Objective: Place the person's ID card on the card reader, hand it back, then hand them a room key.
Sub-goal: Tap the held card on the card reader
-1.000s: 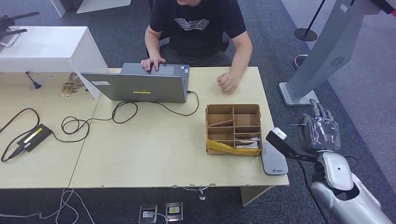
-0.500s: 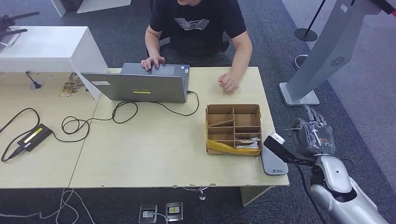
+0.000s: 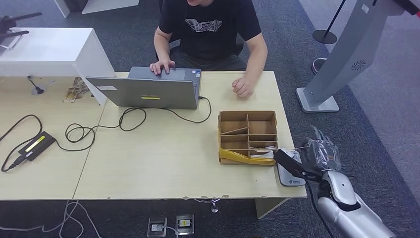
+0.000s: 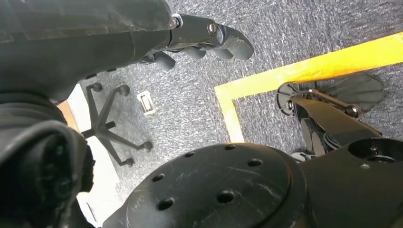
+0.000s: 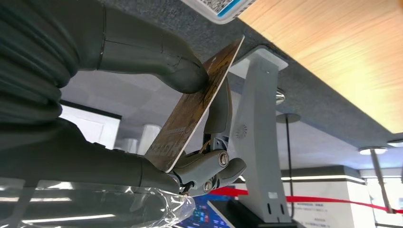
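1. Right hand (image 3: 321, 154) has dropped lower and moved in toward the table's right edge since a second ago; it now sits just beside the card reader (image 3: 289, 173).
2. Right wrist view: thumb (image 5: 157, 57) presses a brown card (image 5: 197, 107) against the darker fingers (image 5: 209, 168), so the card is pinched and held, tilted on edge.
3. Card print too blurred to read; cannot tell if it is the ID or a room key.
4. Card reader is a grey flat pad at the table's (image 3: 163, 158) right front corner, touching the right side of the cardboard divider box (image 3: 247, 136).
5. Box is near the right edge and has a yellow item in its front compartment.
6. Left hand (image 4: 204, 40) hangs over grey carpet; fingers open, nearly straight, nothing in them.
7. Person (image 3: 210, 29) sits at the far edge, one hand on the laptop (image 3: 148, 89), the other fist resting on the table.
8. Black power adapter (image 3: 35, 145) with cable near the left edge.
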You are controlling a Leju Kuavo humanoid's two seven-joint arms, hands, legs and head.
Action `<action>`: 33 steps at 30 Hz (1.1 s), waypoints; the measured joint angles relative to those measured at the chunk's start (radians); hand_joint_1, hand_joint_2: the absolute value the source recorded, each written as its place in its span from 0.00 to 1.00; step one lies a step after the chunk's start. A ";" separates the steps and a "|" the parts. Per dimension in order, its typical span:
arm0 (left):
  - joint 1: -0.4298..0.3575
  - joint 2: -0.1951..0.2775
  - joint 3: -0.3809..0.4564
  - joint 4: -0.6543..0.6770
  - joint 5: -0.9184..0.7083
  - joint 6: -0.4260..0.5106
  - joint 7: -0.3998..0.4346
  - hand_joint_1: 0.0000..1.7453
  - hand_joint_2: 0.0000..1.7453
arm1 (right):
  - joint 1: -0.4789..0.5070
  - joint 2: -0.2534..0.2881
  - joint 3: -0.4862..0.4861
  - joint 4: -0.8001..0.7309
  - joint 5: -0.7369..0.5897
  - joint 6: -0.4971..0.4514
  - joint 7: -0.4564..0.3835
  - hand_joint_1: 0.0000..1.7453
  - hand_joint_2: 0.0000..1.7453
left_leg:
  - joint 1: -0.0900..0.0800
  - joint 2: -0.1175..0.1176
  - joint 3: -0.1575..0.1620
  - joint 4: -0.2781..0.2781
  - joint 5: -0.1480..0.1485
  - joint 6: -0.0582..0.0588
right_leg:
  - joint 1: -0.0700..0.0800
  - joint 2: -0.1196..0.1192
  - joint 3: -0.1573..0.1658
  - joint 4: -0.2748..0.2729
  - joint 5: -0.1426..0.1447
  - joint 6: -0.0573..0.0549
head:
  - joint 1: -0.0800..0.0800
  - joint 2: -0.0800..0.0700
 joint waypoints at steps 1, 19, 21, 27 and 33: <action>0.000 0.001 0.000 0.000 0.000 0.000 0.000 0.00 0.00 | -0.004 -0.003 0.002 0.009 -0.011 -0.007 0.004 1.00 1.00 | 0.000 0.000 0.000 0.000 0.000 0.000 | 0.000 0.000 0.000 0.000 0.000 0.000 | 0.000 0.000; 0.000 0.007 0.000 0.000 0.003 0.000 0.000 0.00 0.00 | -0.011 -0.041 0.028 0.065 -0.039 -0.010 -0.007 1.00 1.00 | 0.000 0.000 0.000 0.000 0.000 0.000 | 0.000 0.000 0.000 0.000 0.000 0.000 | 0.000 0.000; 0.000 0.007 0.000 0.000 0.003 0.000 0.000 0.00 0.00 | -0.005 -0.036 0.034 0.067 -0.032 -0.005 -0.012 1.00 1.00 | 0.000 0.000 0.000 0.000 0.000 0.000 | 0.000 0.000 0.000 0.000 0.000 0.000 | 0.000 0.000; 0.000 0.007 0.000 0.000 0.004 0.000 0.000 0.00 0.00 | 0.004 -0.023 0.053 0.074 -0.021 0.002 -0.014 1.00 1.00 | 0.000 0.000 0.000 0.000 0.000 0.000 | 0.000 0.000 0.000 0.000 0.000 0.000 | 0.000 0.000; 0.000 0.007 0.000 0.000 0.004 0.000 0.000 0.00 0.00 | 0.003 -0.021 0.058 0.080 -0.029 0.008 -0.018 1.00 1.00 | 0.000 0.001 0.001 0.000 0.000 0.000 | 0.000 0.001 0.001 0.000 0.000 0.000 | 0.000 0.000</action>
